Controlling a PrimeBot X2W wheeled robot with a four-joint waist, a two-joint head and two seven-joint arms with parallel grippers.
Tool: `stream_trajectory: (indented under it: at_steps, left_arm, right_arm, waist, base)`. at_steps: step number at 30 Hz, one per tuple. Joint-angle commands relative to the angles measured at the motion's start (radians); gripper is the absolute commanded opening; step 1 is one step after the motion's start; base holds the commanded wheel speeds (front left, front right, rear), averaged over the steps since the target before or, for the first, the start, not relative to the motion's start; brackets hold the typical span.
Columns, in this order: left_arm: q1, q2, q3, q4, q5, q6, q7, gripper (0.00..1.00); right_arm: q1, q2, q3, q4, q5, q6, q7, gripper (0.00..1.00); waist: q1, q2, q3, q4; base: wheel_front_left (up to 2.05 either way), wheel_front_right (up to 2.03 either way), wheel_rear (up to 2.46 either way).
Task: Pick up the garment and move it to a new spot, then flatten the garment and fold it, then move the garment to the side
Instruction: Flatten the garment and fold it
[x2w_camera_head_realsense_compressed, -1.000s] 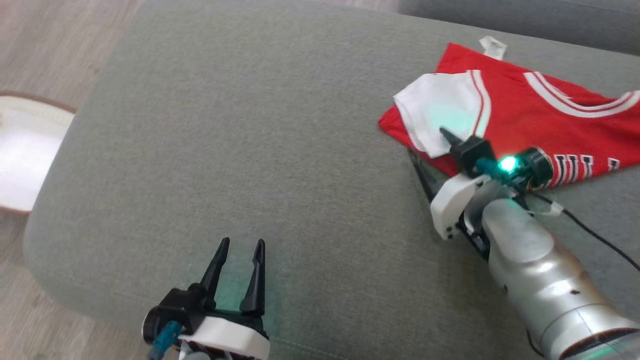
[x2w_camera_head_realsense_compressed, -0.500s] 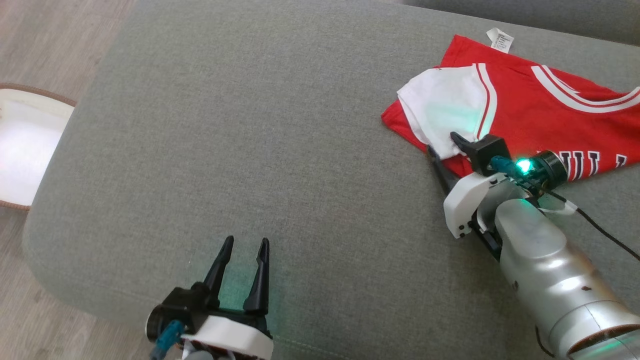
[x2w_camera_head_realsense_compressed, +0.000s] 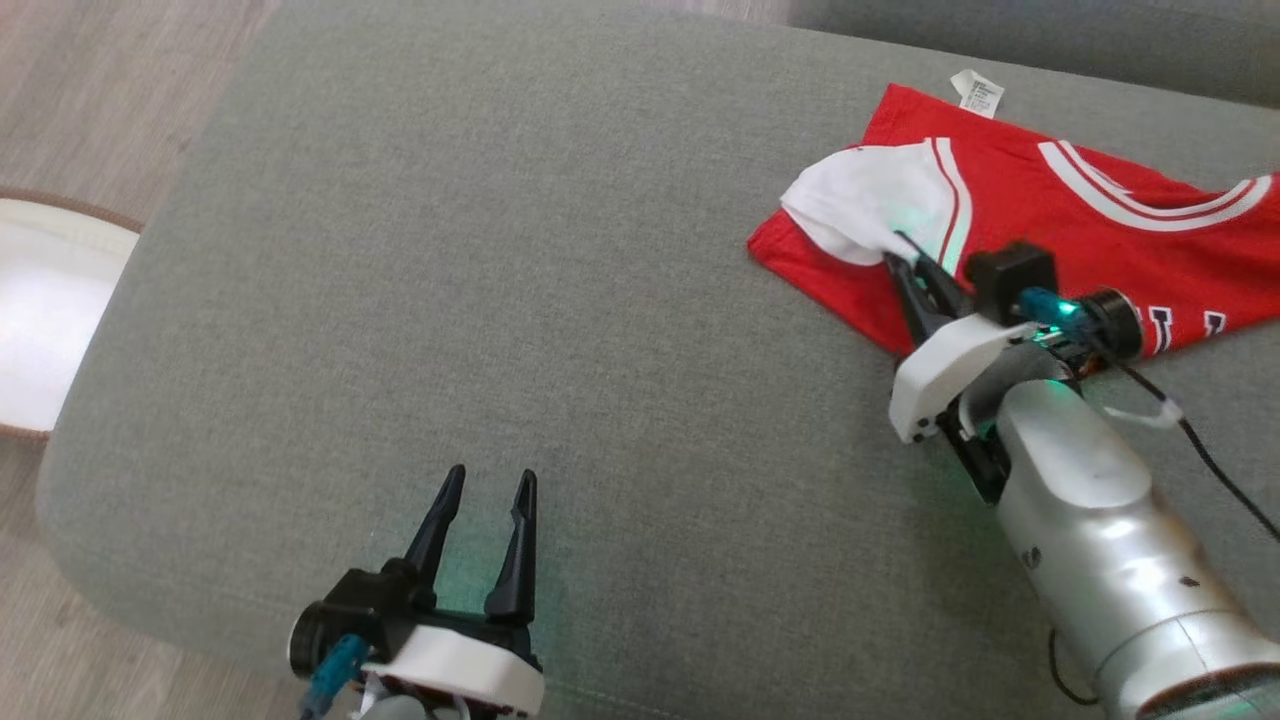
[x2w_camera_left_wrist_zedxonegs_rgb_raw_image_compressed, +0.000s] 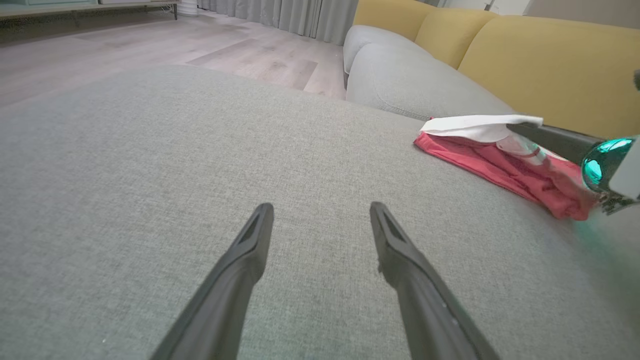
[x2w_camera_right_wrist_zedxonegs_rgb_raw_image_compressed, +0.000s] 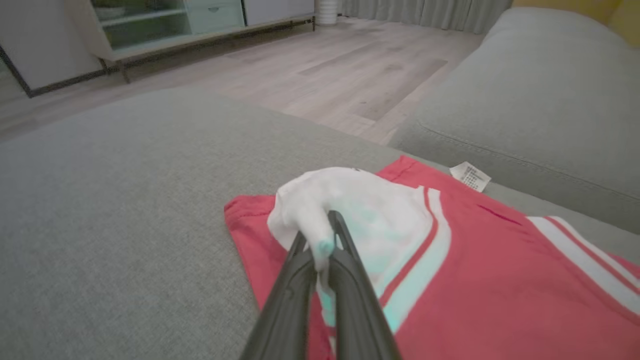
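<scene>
Both fingers of my right gripper (x2w_camera_head_realsense_compressed: 900, 250) just closed, pinching the white sleeve (x2w_camera_head_realsense_compressed: 860, 195) of the red striped jersey (x2w_camera_head_realsense_compressed: 1050, 240), at two o'clock on the grey fabric cushion (x2w_camera_head_realsense_compressed: 500, 300). Judged ready to lift. Left gripper (x2w_camera_head_realsense_compressed: 485, 485) spread, idle at seven.

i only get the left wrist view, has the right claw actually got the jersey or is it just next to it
observer: it has it. The right wrist view shows the right claw shut on the white sleeve of the red jersey.
operator: is the whole thing off the couch
observer: no. In the head view the red body lies flat on the grey cushion, and just the sleeve is bunched at the claw.
operator: anything sticking out i should know about
observer: a white label pokes out from the jersey's far edge, lying on the cushion.
</scene>
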Motion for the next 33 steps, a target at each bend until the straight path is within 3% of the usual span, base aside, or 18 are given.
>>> stream_trajectory:
  at_steps: [1,6,11,12,13,15,17,20,26,33]
  left_arm:
    - [-0.008,0.001,0.042,-0.024,0.01,0.001,-0.01,1.0]
    - [0.011,0.001,0.07,-0.023,0.028,-0.003,-0.01,1.0]
    - [0.029,0.001,0.102,-0.019,0.047,-0.01,-0.01,1.0]
    - [0.03,0.001,0.103,-0.02,0.05,-0.013,-0.01,1.0]
    - [0.031,0.001,0.106,-0.021,0.05,-0.014,-0.01,1.0]
    - [0.029,0.001,0.109,-0.022,0.052,-0.016,-0.01,1.0]
    - [0.026,0.001,0.108,-0.02,0.053,-0.017,-0.01,1.0]
    - [0.017,0.001,0.108,-0.02,0.054,-0.017,-0.01,1.0]
    - [-0.029,0.001,0.103,-0.011,0.055,-0.02,-0.01,1.0]
    - [-0.187,0.001,0.056,0.03,0.041,-0.035,-0.01,1.0]
  right_arm:
    - [0.005,0.019,-0.012,-0.052,0.022,-0.001,-0.011,0.0]
    - [0.06,0.028,-0.204,-0.217,0.128,-0.001,-0.011,0.0]
    - [0.215,0.041,-0.413,-0.34,0.212,-0.001,-0.011,0.0]
    - [0.25,0.042,-0.453,-0.357,0.221,-0.001,-0.011,0.05]
    - [0.284,0.044,-0.491,-0.368,0.23,-0.001,-0.011,0.23]
    - [0.348,0.045,-0.558,-0.375,0.244,-0.001,-0.011,0.38]
    - [0.397,0.046,-0.587,-0.372,0.242,-0.001,-0.011,1.0]
    - [0.423,0.046,-0.58,-0.381,0.243,-0.001,-0.011,1.0]
    - [0.436,0.046,-0.529,-0.511,0.148,-0.001,-0.011,1.0]
    - [0.411,0.046,-0.436,-0.629,0.068,-0.001,-0.011,1.0]
  waist:
    - [0.0,0.0,-0.012,-0.01]
    - [0.0,0.0,-0.056,-0.064]
    - [0.0,0.0,-0.103,-0.156]
    - [0.0,0.0,-0.108,-0.172]
    - [0.0,0.0,-0.111,-0.191]
    - [0.0,0.0,-0.115,-0.223]
    - [0.0,0.0,-0.112,-0.251]
    - [0.0,0.0,-0.104,-0.275]
    - [0.0,0.0,-0.07,-0.327]
    - [0.0,0.0,0.014,-0.357]
  base:
    - [0.0,0.0,0.0]
    - [0.0,0.0,0.0]
    - [0.0,0.0,0.0]
    - [0.0,0.0,0.0]
    - [0.0,0.0,0.0]
    - [0.0,0.0,0.0]
    - [0.0,0.0,0.0]
    - [0.0,0.0,0.0]
    - [0.0,0.0,0.0]
    - [0.0,0.0,0.0]
